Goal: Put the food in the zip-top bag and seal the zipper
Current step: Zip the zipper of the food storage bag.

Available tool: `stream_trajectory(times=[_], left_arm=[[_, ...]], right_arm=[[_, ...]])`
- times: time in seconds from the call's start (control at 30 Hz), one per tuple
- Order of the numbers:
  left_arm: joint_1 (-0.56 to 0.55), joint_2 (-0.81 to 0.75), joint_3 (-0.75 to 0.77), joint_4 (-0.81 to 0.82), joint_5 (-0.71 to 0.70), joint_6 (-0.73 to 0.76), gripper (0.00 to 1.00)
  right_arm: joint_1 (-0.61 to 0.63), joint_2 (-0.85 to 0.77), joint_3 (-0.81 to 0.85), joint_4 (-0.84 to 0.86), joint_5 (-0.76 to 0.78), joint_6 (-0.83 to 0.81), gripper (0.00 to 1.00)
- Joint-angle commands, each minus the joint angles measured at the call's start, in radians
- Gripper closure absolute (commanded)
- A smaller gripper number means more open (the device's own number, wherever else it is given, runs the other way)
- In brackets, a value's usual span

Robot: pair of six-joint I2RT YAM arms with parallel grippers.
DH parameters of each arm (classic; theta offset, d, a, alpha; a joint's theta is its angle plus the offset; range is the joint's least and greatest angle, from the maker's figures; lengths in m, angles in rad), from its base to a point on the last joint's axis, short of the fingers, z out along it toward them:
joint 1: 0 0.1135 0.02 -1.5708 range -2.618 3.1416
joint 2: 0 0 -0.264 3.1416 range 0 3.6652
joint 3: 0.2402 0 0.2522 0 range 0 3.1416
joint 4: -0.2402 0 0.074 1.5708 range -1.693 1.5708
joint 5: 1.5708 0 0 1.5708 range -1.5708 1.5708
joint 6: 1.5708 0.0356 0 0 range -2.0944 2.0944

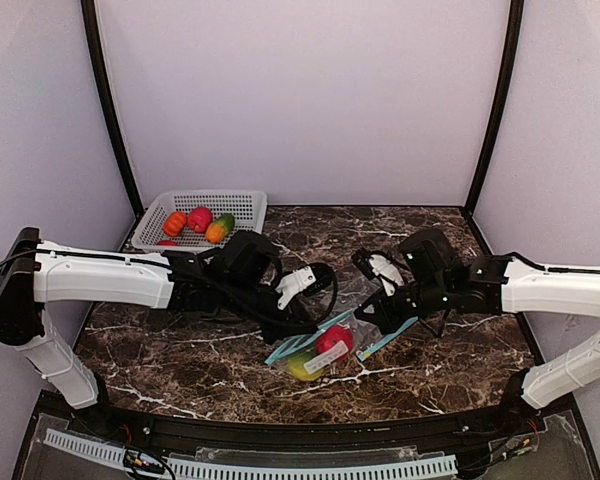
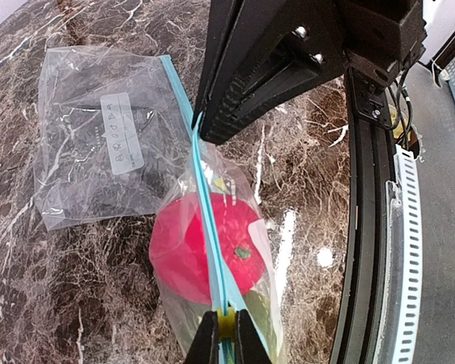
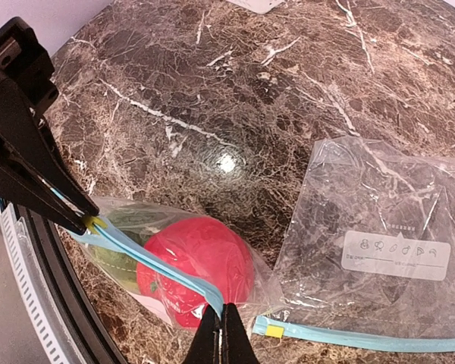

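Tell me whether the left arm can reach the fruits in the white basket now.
Probably not yet: the left end effector is shut on the blue zipper and would have to let go first. Otherwise the table toward the basket and its fruits looks free.

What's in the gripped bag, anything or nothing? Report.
Not empty: a red fruit and a green one show through the bag's film.

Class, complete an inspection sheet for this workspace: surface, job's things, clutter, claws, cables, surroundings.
Surface: dark marble table.
Job's things: zip-top bag holding a red fruit and a green-yellow fruit; more fruits in white mesh basket.
Clutter: second, empty zip-top bag.
Claws: left claw shut on the bag's yellow slider; right claw shut on its blue zipper strip.
Cables: black cable looped at left wrist.
Surroundings: pale walls, black corner posts.
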Motion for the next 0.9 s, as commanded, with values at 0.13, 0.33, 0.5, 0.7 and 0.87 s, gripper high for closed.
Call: stream_trajectory(times=[0.13,0.33,0.5,0.7,0.87], left_arm=[[0.010,-0.052,-0.035,-0.127,0.025,0.015,0.99],[0.012,-0.062,-0.047,-0.128,0.024,0.010,0.99],[0.014,-0.068,-0.055,-0.132,0.019,0.006,0.99],[0.015,-0.081,-0.065,-0.141,0.009,0.004,0.99],[0.019,-0.095,-0.078,-0.137,0.007,-0.006,0.99]], right_arm=[[-0.053,-0.021,0.002,-0.008,0.071,0.040,1.00],[-0.067,-0.030,-0.009,-0.008,0.078,0.049,1.00],[-0.076,-0.035,-0.019,-0.007,0.087,0.061,1.00],[-0.092,-0.038,-0.032,-0.007,0.097,0.074,1.00],[-0.099,-0.037,-0.041,-0.007,0.105,0.084,1.00]])
